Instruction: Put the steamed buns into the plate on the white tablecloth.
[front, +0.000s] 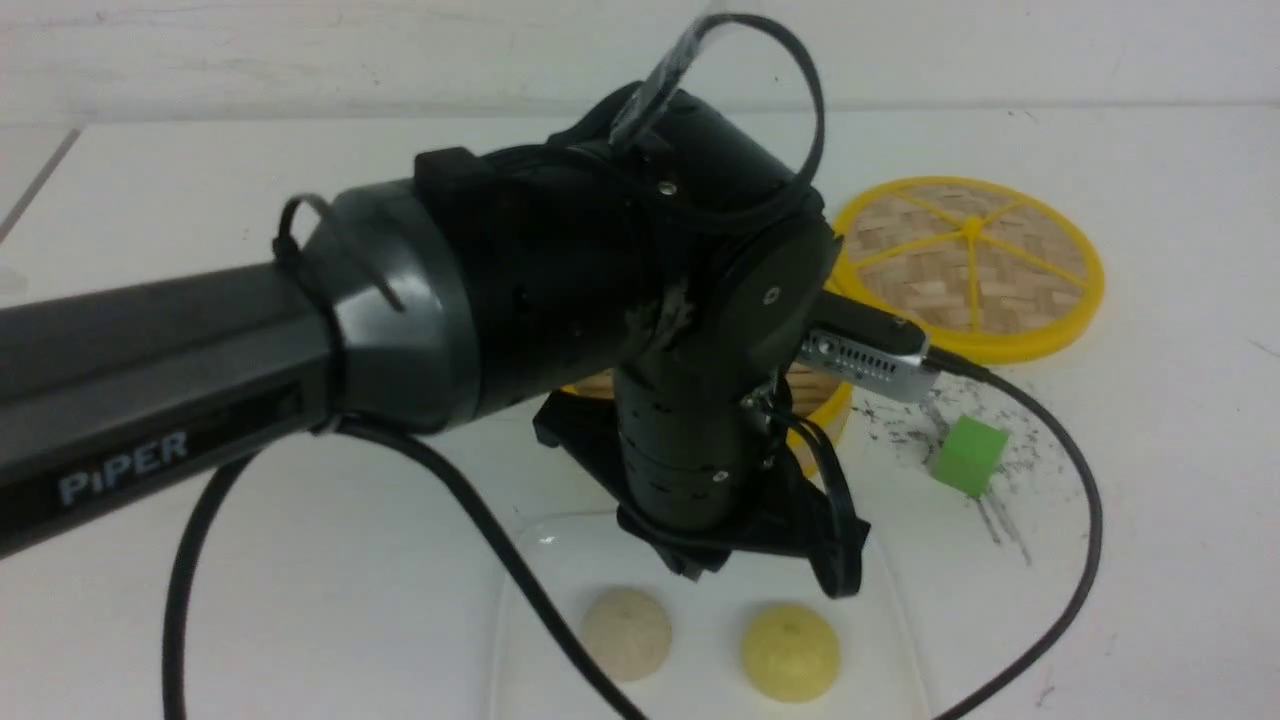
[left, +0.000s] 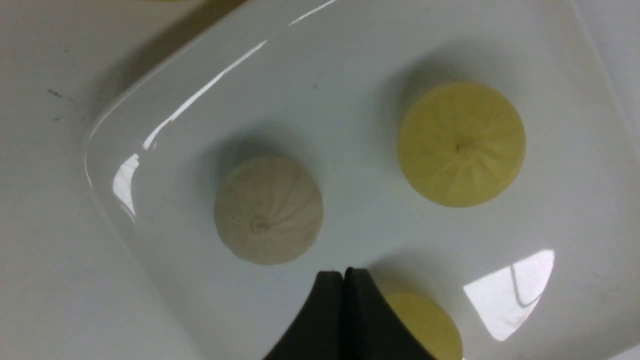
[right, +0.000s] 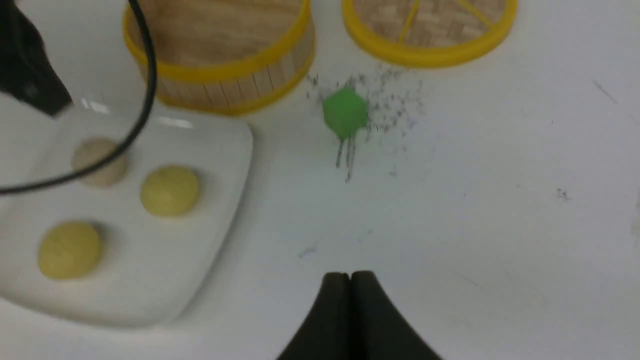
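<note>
All three steamed buns lie in the white plate. A beige bun and a pale yellow bun are in full sight. Another yellow bun is partly hidden behind my left gripper, which hangs shut and empty just above the plate. In the front view the left arm covers part of the plate's back edge, and only the beige bun and one yellow bun show. My right gripper is shut and empty over the bare white tablecloth, to the right of the plate.
The bamboo steamer basket stands just behind the plate, with its woven yellow-rimmed lid lying flat to the right. A green cube sits among black scuffs right of the steamer. A black cable loops over the cloth.
</note>
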